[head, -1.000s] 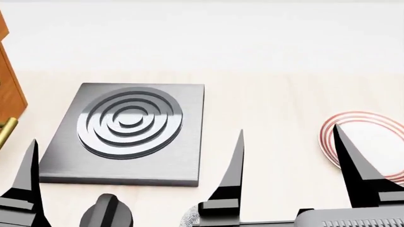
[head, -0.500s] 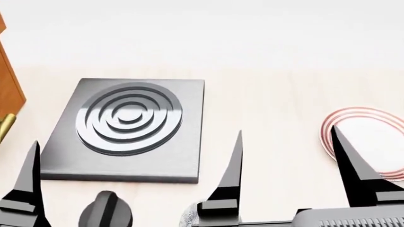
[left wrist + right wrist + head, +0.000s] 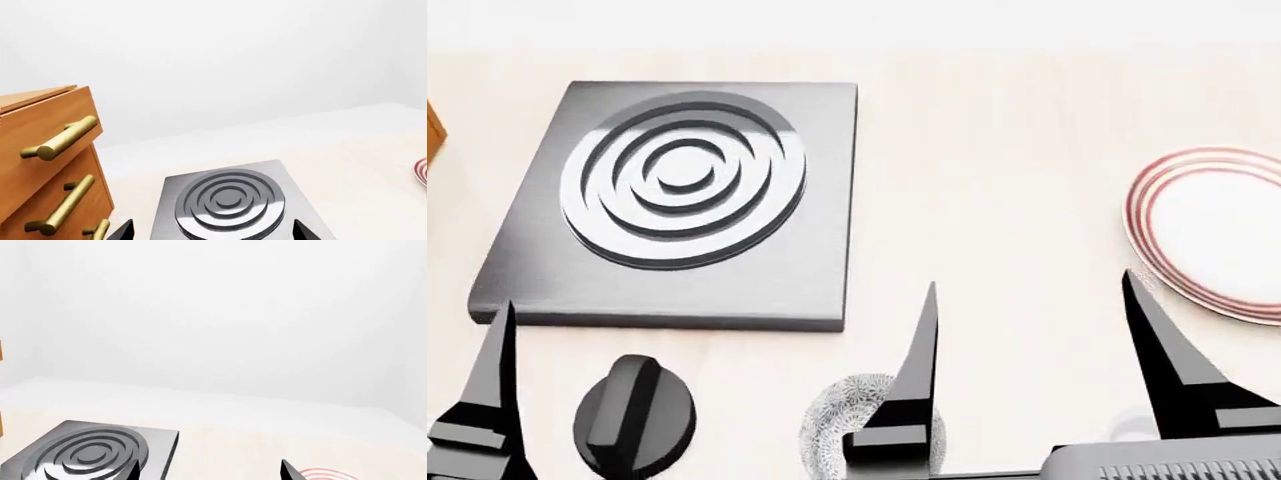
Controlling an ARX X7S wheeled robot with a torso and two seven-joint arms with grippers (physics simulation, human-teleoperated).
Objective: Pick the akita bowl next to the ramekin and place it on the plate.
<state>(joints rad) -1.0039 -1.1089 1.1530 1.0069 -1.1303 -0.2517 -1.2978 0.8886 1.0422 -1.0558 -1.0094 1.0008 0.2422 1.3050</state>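
An akita bowl (image 3: 834, 415), white with a dense grey pattern, sits near the head view's bottom edge, partly behind a right gripper finger (image 3: 914, 370). A faint white rounded shape (image 3: 1124, 428) to its right may be the ramekin. The red-ringed plate (image 3: 1214, 225) lies far right; its rim also shows in both wrist views (image 3: 421, 171) (image 3: 327, 474). My right gripper (image 3: 1030, 280) (image 3: 210, 467) is open and empty, above the counter between bowl and plate. My left gripper (image 3: 212, 232) is open and empty, facing the stove plate; one of its fingers (image 3: 491, 380) shows in the head view.
A grey square stove plate (image 3: 814, 200) with raised concentric rings lies at the left (image 3: 227, 202) (image 3: 87, 452). A black knob (image 3: 634, 415) sits in front of it, left of the bowl. A wooden drawer unit (image 3: 47, 165) with brass handles stands at the far left.
The head view has tipped downward: stove plate and plate slid up in the picture, and more of the bowl and knob shows. Both grippers keep their places in view, still open.
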